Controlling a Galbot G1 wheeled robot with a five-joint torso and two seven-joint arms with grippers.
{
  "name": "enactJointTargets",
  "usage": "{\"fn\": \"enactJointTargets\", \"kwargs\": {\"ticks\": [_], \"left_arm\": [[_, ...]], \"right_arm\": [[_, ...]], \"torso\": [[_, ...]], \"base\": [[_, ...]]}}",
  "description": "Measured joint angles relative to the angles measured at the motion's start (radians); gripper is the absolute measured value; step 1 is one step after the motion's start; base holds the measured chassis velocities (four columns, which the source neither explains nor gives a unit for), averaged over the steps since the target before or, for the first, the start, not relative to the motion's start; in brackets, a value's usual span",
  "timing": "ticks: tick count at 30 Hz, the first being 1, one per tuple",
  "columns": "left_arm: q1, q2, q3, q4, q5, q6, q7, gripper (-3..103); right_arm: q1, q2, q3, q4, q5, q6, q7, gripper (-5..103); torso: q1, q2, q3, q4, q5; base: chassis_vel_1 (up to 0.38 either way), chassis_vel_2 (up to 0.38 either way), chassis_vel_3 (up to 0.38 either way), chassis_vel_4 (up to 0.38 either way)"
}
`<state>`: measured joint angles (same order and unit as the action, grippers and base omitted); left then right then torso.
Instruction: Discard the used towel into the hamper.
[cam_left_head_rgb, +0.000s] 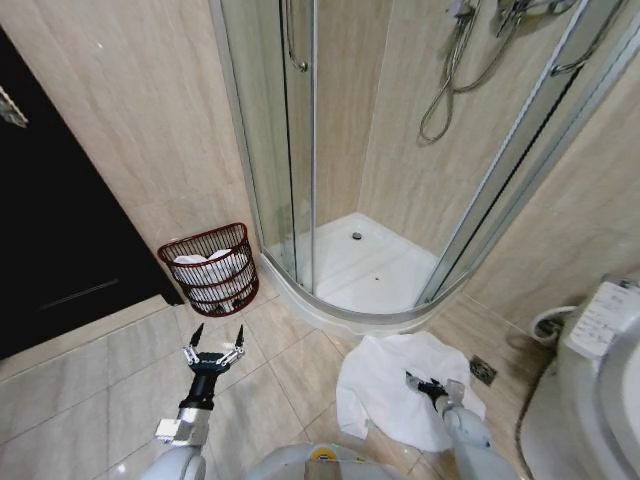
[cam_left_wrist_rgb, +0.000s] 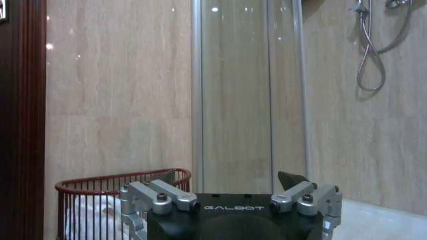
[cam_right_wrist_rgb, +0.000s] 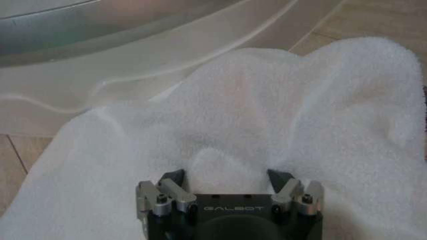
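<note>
Right gripper (cam_left_head_rgb: 432, 385) is down on the white towel (cam_left_head_rgb: 385, 385), jaws spread, a ridge of cloth bunched between its fingers (cam_right_wrist_rgb: 175, 178) but not pinched. Towel lies crumpled on the floor tiles (cam_left_head_rgb: 80, 400) just before the shower tray (cam_left_head_rgb: 370, 270). Left gripper (cam_left_head_rgb: 213, 349) hovers open, pointing toward the hamper (cam_left_head_rgb: 212, 268), which stands by the wall beside the shower with white cloth inside.

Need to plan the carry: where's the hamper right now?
In the head view the hamper stands on the floor at the robot's front left, against the tiled wall beside the shower door, just beyond the left claw.
</note>
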<state>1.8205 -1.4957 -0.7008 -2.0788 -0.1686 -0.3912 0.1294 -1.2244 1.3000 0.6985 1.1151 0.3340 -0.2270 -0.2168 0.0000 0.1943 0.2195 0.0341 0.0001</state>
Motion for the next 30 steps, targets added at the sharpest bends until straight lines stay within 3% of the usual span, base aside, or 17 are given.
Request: {"fn": "enactJointTargets", "kwargs": {"ticks": [1,6,7,10,13,15,16,19,20,21,24,25,27,30], "left_arm": [[-0.001,-0.001,0.002,0.000,0.001,0.001,0.000,100],[-0.004,-0.004,0.008,0.000,0.007,0.006,0.001,100],[-0.005,-0.006,0.011,0.001,0.010,0.007,0.001,100],[-0.006,-0.009,0.017,0.004,0.015,0.007,0.002,100],[-0.008,-0.013,0.026,0.004,0.020,0.013,0.002,100],[-0.009,-0.014,0.028,0.003,0.020,0.016,0.002,100],[-0.011,-0.014,0.030,0.003,0.021,0.020,0.002,100],[-0.014,-0.015,0.033,0.001,0.021,0.026,0.002,100],[-0.015,-0.016,0.035,0.000,0.022,0.028,0.003,100],[-0.015,-0.016,0.037,-0.001,0.022,0.030,0.003,100],[-0.016,-0.016,0.040,-0.004,0.022,0.032,0.003,100],[-0.017,-0.016,0.040,-0.005,0.021,0.034,0.003,100],[-0.018,-0.016,0.041,-0.006,0.021,0.034,0.003,100],[-0.021,-0.016,0.041,-0.008,0.015,0.034,0.003,100]], "right_arm": [[0.002,-0.001,0.002,-0.005,0.001,0.004,-0.005,80],[0.011,-0.002,0.005,-0.032,0.000,0.026,-0.006,73],[0.012,-0.003,0.007,-0.038,0.000,0.031,-0.006,65],[0.013,-0.003,0.009,-0.050,0.000,0.041,-0.009,65],[0.017,-0.004,0.012,-0.073,0.000,0.060,-0.013,48],[0.019,-0.004,0.012,-0.080,0.000,0.066,-0.016,48],[0.021,-0.005,0.013,-0.090,0.000,0.077,-0.022,41],[0.025,-0.004,0.015,-0.108,0.001,0.105,-0.026,33],[0.028,-0.001,0.015,-0.116,0.003,0.129,-0.026,33],[0.028,0.003,0.016,-0.120,0.005,0.159,-0.024,25],[0.021,0.011,0.016,-0.106,0.008,0.216,-0.004,25],[0.008,0.017,0.017,-0.080,0.010,0.247,0.014,18],[-0.013,0.025,0.022,-0.036,0.013,0.276,0.036,18],[-0.107,0.057,0.051,0.141,0.042,0.327,0.094,8]], "torso": [[0.000,0.000,0.000,0.0000,-0.0002],[0.000,0.000,0.000,0.0001,0.0000],[0.000,0.000,0.000,0.0001,0.0000],[0.000,0.000,0.000,0.0001,-0.0001],[0.000,0.000,0.000,0.0002,-0.0001],[0.000,0.000,0.000,0.0002,-0.0001],[0.000,0.000,0.000,0.0002,-0.0001],[0.000,0.000,0.000,0.0001,-0.0001],[0.000,0.000,0.000,0.0001,-0.0001],[0.000,0.000,0.000,0.0000,0.0001],[0.000,0.000,0.000,0.0000,0.0002],[0.000,0.000,0.000,0.0000,0.0003],[0.000,0.000,0.000,0.0002,0.0002],[0.000,0.000,0.000,0.0000,0.0002]], "base": [[0.000,0.000,0.000,0.000],[0.000,0.000,0.000,0.000],[0.000,0.000,0.000,0.000],[0.000,0.000,0.000,0.000],[0.000,0.000,0.000,0.000],[0.000,0.000,0.000,0.000],[0.000,0.000,0.000,0.000],[0.000,0.000,0.000,0.000],[0.000,0.000,0.000,0.000],[0.000,0.000,0.000,0.000],[0.000,0.000,0.000,0.000],[0.000,0.000,0.000,0.000],[0.000,0.000,0.000,0.000],[0.000,0.000,0.000,0.000]]}}
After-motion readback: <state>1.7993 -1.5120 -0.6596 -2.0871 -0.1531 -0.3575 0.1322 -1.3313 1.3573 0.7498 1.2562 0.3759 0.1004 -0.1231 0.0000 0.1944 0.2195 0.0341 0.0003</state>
